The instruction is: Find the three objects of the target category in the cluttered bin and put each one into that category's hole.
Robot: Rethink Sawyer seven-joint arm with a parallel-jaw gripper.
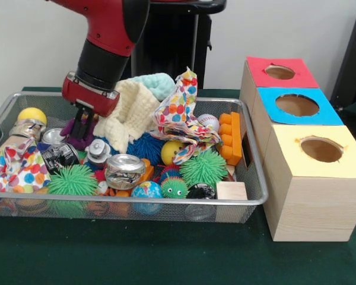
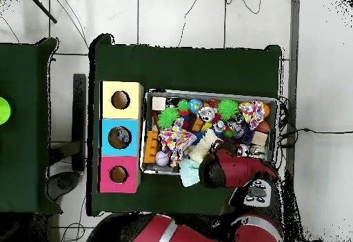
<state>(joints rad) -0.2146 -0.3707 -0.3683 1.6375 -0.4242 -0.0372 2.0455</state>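
Observation:
The wire mesh bin (image 1: 0,122) is full of clutter; it also shows in the overhead view (image 2: 214,92). My gripper (image 1: 82,132) is lowered into its back left part, over a purple spiky ball (image 1: 77,141). Just in front of it lie a wrinkly glinting piece (image 1: 59,157) and a small pale bottle-like piece (image 1: 98,149); I cannot tell for sure that they are see-through plastic. The blue-topped box's hole (image 1: 297,105) is to the right of the bin. In the overhead view the hole (image 2: 120,137) shows something glinting inside. There the arm hides the gripper.
Silver cans (image 1: 124,170) (image 1: 26,127), green spiky balls (image 1: 203,168), a cream cloth (image 1: 130,110), a dotted cloth (image 1: 181,110), an orange block (image 1: 230,138) and a wooden block (image 1: 231,191) fill the bin. Red-topped (image 1: 279,72) and yellow-topped (image 1: 320,149) boxes flank the blue one.

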